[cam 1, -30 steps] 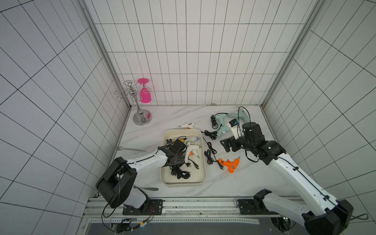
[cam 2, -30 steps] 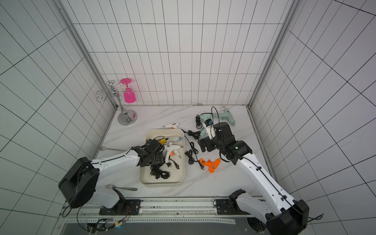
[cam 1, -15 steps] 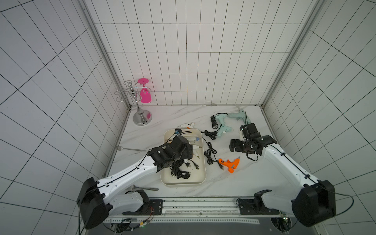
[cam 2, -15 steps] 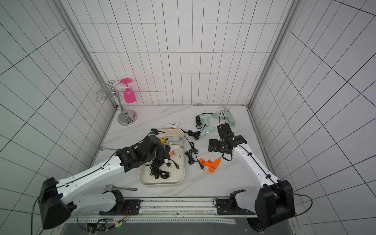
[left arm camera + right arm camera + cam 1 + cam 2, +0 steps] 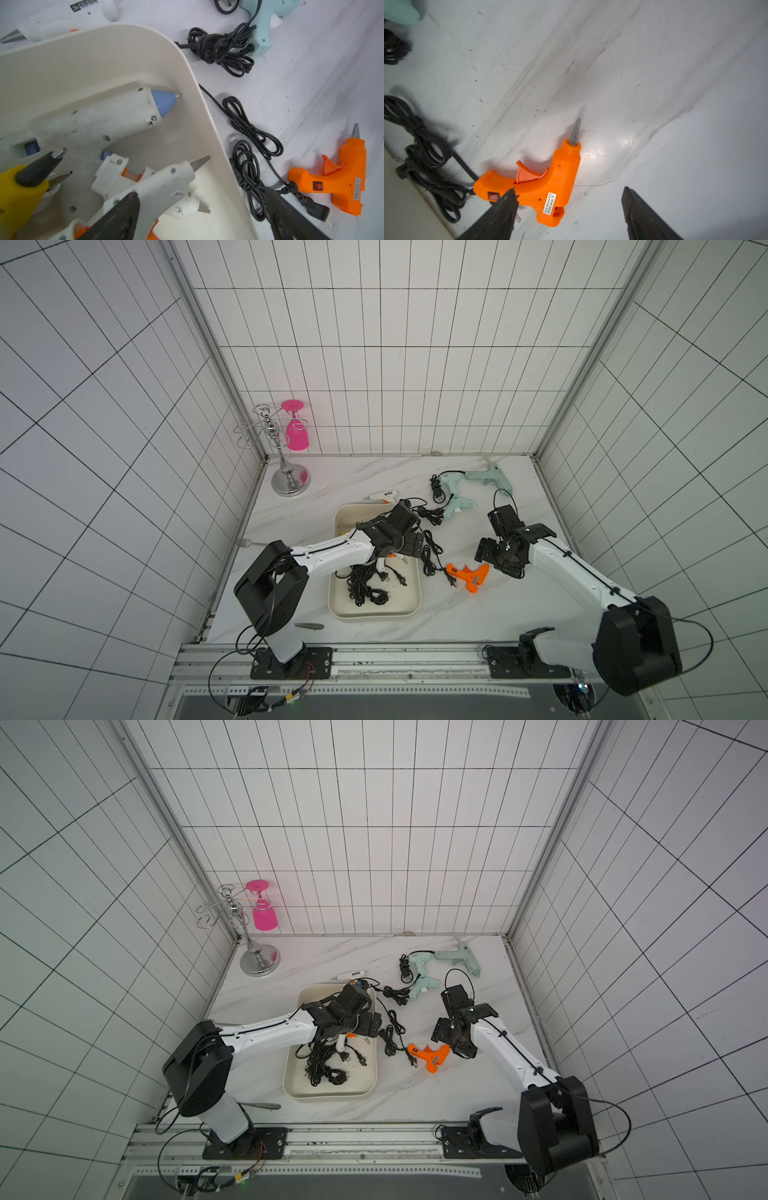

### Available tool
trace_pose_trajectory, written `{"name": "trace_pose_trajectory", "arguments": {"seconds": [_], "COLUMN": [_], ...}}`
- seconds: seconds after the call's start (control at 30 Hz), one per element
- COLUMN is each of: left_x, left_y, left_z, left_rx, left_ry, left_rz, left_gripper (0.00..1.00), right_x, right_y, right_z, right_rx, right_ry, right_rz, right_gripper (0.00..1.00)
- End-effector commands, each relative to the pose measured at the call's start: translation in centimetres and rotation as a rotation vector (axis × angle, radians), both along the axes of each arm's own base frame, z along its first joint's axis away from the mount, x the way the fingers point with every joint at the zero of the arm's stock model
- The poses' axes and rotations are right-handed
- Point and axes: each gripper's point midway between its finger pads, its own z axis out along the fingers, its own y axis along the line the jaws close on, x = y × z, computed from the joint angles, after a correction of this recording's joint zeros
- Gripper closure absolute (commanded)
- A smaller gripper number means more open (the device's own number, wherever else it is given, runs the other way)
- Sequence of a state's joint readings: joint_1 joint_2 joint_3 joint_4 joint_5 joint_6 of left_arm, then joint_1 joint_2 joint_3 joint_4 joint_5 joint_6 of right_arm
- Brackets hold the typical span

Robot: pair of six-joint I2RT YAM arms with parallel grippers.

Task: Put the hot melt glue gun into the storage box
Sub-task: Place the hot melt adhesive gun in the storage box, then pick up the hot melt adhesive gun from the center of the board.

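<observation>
An orange hot melt glue gun [image 5: 471, 576] [image 5: 432, 1058] [image 5: 546, 182] lies flat on the marble table, right of the storage box [image 5: 374, 615] [image 5: 328, 1094]. My right gripper [image 5: 496, 562] [image 5: 569, 189] hovers just over it, open. One finger overlaps the gun's handle and the other stands over bare table. The cream-white box [image 5: 145, 52] holds several glue guns and black cords. My left gripper [image 5: 409, 547] [image 5: 200, 191] is open above the box's far right corner, holding nothing.
Three mint glue guns [image 5: 457, 489] with bundled cords lie at the far right. A white glue gun [image 5: 380, 496] lies behind the box. Loose black cords [image 5: 430, 551] run between box and orange gun. A chrome rack [image 5: 286, 472] with a pink glass [image 5: 297, 435] stands far left.
My right gripper has moved toward the front and come over the orange glue gun. My left gripper has shifted toward the box's far right corner.
</observation>
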State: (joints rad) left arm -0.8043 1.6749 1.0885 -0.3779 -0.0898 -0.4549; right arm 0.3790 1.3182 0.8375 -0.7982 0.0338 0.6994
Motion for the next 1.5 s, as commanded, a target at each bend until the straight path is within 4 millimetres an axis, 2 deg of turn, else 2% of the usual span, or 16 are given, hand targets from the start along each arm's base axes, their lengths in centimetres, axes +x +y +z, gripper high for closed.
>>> {"name": "trace_pose_trajectory", "arguments": {"seconds": [0.0,0.07,0.13,0.27,0.4,0.53,0.63,0.83,0.97,1.03,1.13,1.17,1.2,1.3,1.37,1.47], "left_x": [-1.7,-2.3,-2.5,-2.5,-2.5,-2.7,-2.8,-3.4,-4.3,-5.2,-6.8,-7.5,-8.1,-9.6,-10.1,-10.5], "left_y": [1.3,1.2,0.9,0.2,0.6,1.2,2.0,3.2,3.2,2.5,1.0,0.2,-0.7,-3.2,-4.5,-6.6], "left_z": [-3.2,-3.4,-2.5,1.4,5.3,7.9,8.5,8.0,8.0,8.1,8.4,8.6,8.7,9.1,9.1,9.1], "left_rx": [0.005,0.005,0.0,-0.022,-0.046,-0.043,-0.019,0.028,0.04,0.052,0.113,0.139,0.166,0.233,0.29,0.376], "left_ry": [0.092,0.098,0.074,-0.034,-0.125,-0.186,-0.207,-0.186,-0.186,-0.201,-0.263,-0.296,-0.327,-0.413,-0.468,-0.572], "left_rz": [-0.011,-0.026,-0.04,-0.076,-0.087,-0.114,-0.111,-0.099,-0.148,-0.221,-0.354,-0.41,-0.462,-0.585,-0.624,-0.672], "left_gripper": [0.05,0.05,0.05,0.05,0.04,0.03,0.02,0.02,0.02,0.02,0.02,0.01,0.01,0.01,0.02,0.02], "right_x": [-1.2,-1.3,-1.1,-0.1,0.0,-0.3,-0.7,-0.9,-0.5,-0.1,0.6,0.9,1.1,1.5,1.4,1.6], "right_y": [-0.9,-0.7,-0.6,0.0,0.3,0.8,1.3,1.7,1.8,1.7,1.5,1.4,1.4,1.7,1.7,2.6], "right_z": [-2.3,-3.0,-3.5,-4.1,-5.0,-5.9,-6.5,-7.4,-7.3,-6.6,-4.9,-4.1,-3.2,-0.7,1.1,4.4], "right_rx": [-0.043,-0.039,-0.027,0.016,0.026,0.017,-0.009,-0.055,-0.04,-0.038,-0.045,-0.051,-0.048,-0.033,-0.021,0.055], "right_ry": [0.103,0.129,0.121,0.067,0.069,0.1,0.11,0.13,0.099,0.067,0.017,-0.001,-0.018,-0.057,-0.066,-0.107], "right_rz": [-0.079,-0.098,-0.124,-0.197,-0.235,-0.235,-0.231,-0.229,-0.239,-0.236,-0.208,-0.197,-0.173,-0.106,-0.071,0.039], "right_gripper": [0.19,0.2,0.21,0.24,0.28,0.31,0.34,0.47,0.64,0.71,0.88,0.91,0.98,1.0,1.0,1.0]}}
